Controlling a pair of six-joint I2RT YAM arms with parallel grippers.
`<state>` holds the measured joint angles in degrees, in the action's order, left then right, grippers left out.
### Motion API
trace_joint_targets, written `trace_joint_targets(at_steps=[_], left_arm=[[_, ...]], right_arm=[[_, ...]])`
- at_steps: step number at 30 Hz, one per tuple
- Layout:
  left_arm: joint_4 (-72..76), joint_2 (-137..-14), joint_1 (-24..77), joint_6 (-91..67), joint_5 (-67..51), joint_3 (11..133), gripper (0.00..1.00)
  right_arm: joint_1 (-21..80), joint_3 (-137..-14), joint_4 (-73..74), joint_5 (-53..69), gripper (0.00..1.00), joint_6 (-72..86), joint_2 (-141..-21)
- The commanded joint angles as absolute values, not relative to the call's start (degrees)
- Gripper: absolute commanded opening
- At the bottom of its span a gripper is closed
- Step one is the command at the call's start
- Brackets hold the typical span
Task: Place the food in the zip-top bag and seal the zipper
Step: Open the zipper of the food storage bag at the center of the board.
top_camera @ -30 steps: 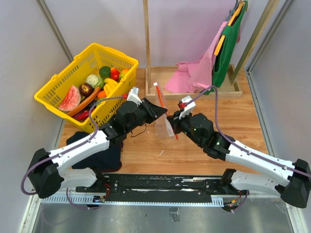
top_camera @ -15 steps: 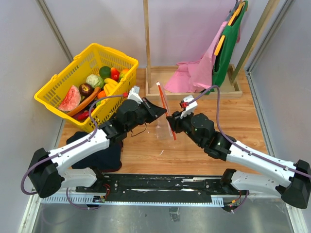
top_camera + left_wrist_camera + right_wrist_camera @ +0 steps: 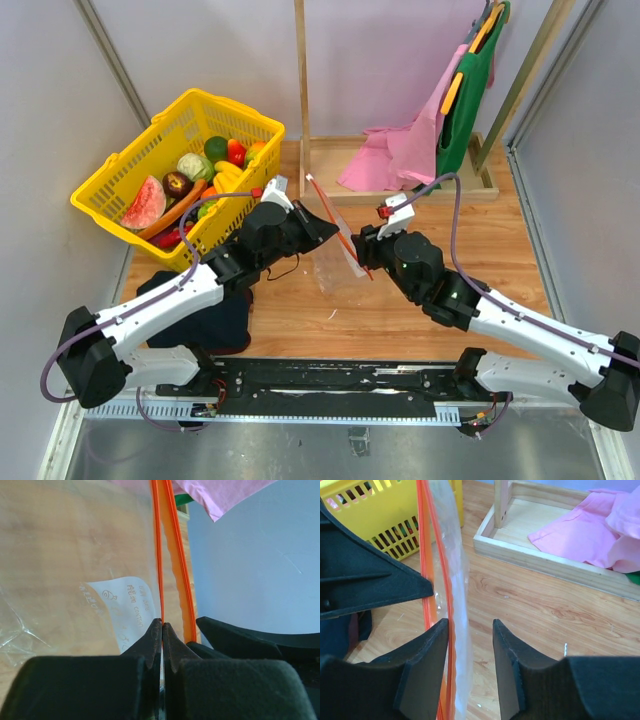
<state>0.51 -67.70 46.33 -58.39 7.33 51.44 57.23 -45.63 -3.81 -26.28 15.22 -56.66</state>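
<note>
Left jaws: the left gripper has them pressed together on one orange lip of the zipper. The second lip runs free just beside it, so the mouth is parted a little.
Right jaws: the right gripper has them apart and clamped on nothing. Clear film and an orange lip pass up through the gap, close against one finger and off the other.
Bag: the zip-top bag hangs between the two wrists, lifted off the counter. Its film droops below the strip and its white label faces the left wrist camera.
Long axis: seen from above, the zipper slants from far-left to near-right. The left jaws meet it partway along and the right gripper sits towards its near end.
Food: the food lies in the yellow basket at the far left, well apart from the bag. I can see none inside the bag.
Nearer arm: the left arm lies on the basket's side, but its jaws are taken up. The right arm stands across the bag from the basket.
What the next move turns on: I'd judge the right jaws need to close on the free lip already in their gap. They would then draw it away across the strip's length, to open the mouth.
Risk: the film is floppy, so both lips could get pinched together.
</note>
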Motion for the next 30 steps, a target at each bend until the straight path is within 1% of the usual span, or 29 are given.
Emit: trace_joint_targets(at_steps=[1,9,12,13,15,16,17,18,19,27,30], left_arm=[[-0.70,-66.63,46.93,-56.45,8.25,53.80,0.01],[-2.17,-66.45,47.46,-55.67,7.05,55.40,0.00],[-3.71,-66.29,47.55,-55.19,6.86,56.15,0.00],[-4.60,-66.32,47.55,-54.93,6.82,56.55,0.00],[-6.82,-66.04,47.57,-54.26,6.96,57.36,0.00],[-8.23,-65.89,47.55,-53.83,7.21,57.89,0.00],[-10.03,-65.79,47.55,-53.41,7.83,58.49,0.00],[-11.71,-65.79,47.55,-52.65,8.24,59.25,0.00],[-13.66,-65.81,47.55,-51.99,8.67,60.23,0.00],[-26.88,-67.23,47.55,-46.57,10.96,66.36,0.00],[-28.88,-67.76,47.55,-45.93,13.38,65.10,0.00]], right_arm=[[57.93,-48.86,-1.60,-29.84,0.42,13.91,-56.77],[57.75,-49.05,-1.86,-29.00,0.42,12.46,-61.24],[57.42,-49.20,-1.93,-29.00,0.39,10.83,-62.49],[57.28,-49.36,-1.82,-29.23,0.36,10.00,-62.57],[57.06,-49.69,-1.36,-30.51,0.26,7.84,-62.20],[56.85,-49.99,-0.94,-31.93,0.18,6.52,-61.76],[56.67,-50.43,-0.04,-33.94,0.09,5.09,-61.37],[56.44,-50.89,0.56,-36.29,0.03,3.28,-60.90],[56.18,-51.29,1.10,-38.62,0.01,1.56,-60.39],[52.69,-54.19,4.70,-51.64,0.01,-8.25,-56.75],[52.37,-52.51,4.53,-50.71,0.01,-9.52,-55.96]])
